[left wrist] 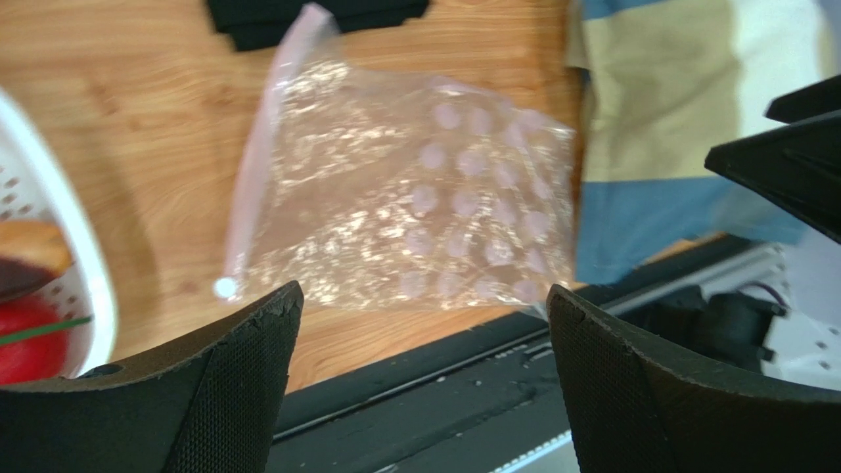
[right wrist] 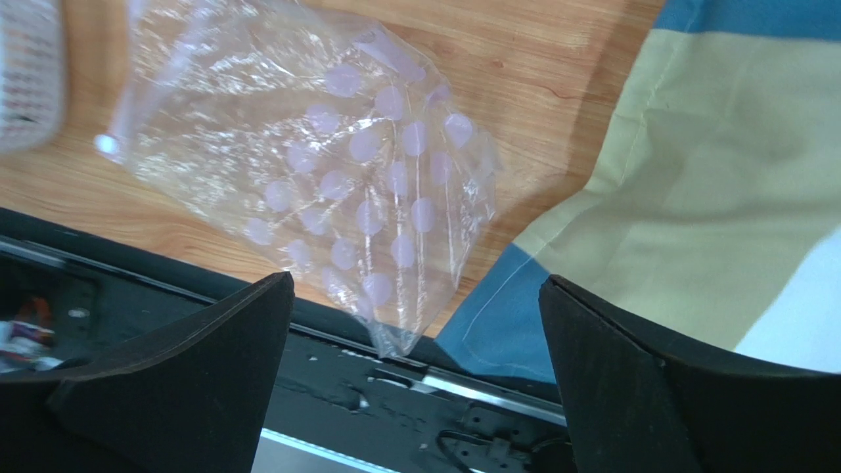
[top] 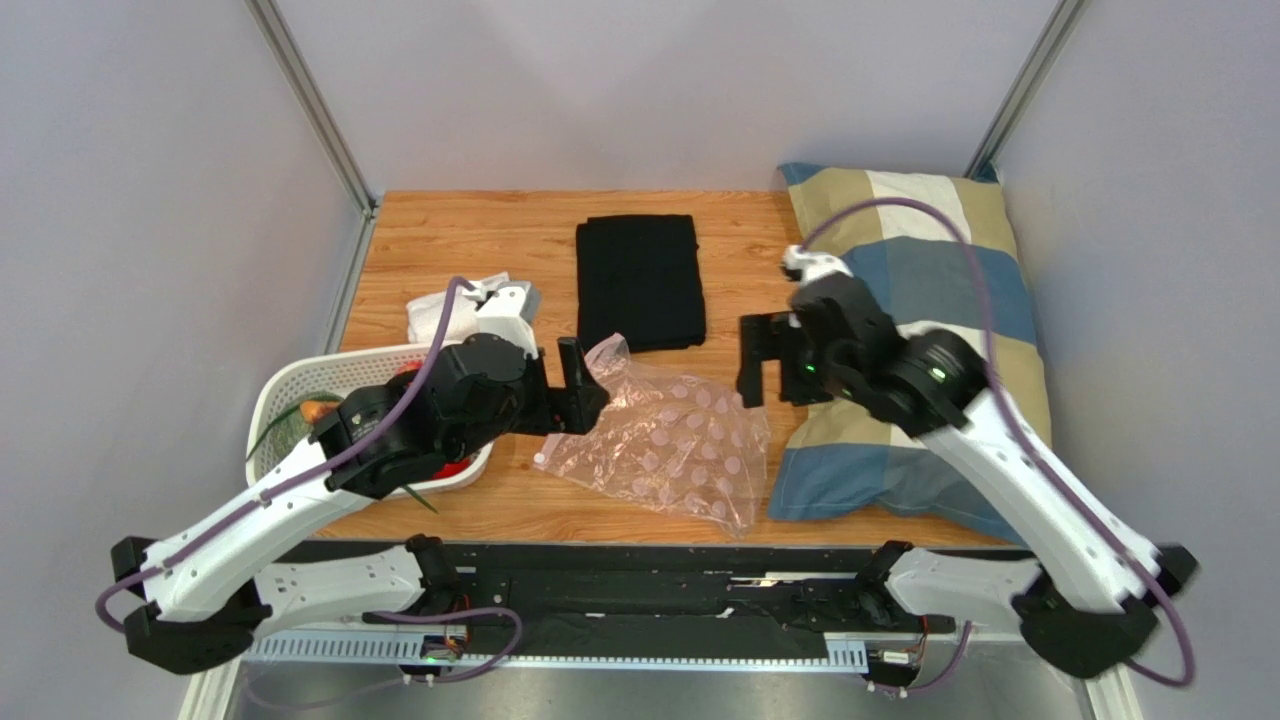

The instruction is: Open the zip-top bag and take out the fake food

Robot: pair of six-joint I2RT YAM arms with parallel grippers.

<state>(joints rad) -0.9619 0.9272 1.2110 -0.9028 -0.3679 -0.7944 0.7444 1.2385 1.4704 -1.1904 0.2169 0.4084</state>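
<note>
Likely last step: bag (top: 661,440) flat on counter (top: 451,225), seemingly emptied (zip edge toward basket (top: 323,372)); food (left wrist: 25,345) in basket, far left. Both wide, gripping nothing: left tool (left wrist: 424,294), right tool (right wrist: 415,284). Next: lift clear, park.

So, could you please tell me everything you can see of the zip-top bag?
The zip-top bag is clear, crinkly plastic printed with pale pink dots, with a pinkish zip strip along one edge. It looks empty and lies crumpled but fairly flat on the wooden table, its right edge beside the striped pillow, perhaps touching. Nothing grips it.
</note>
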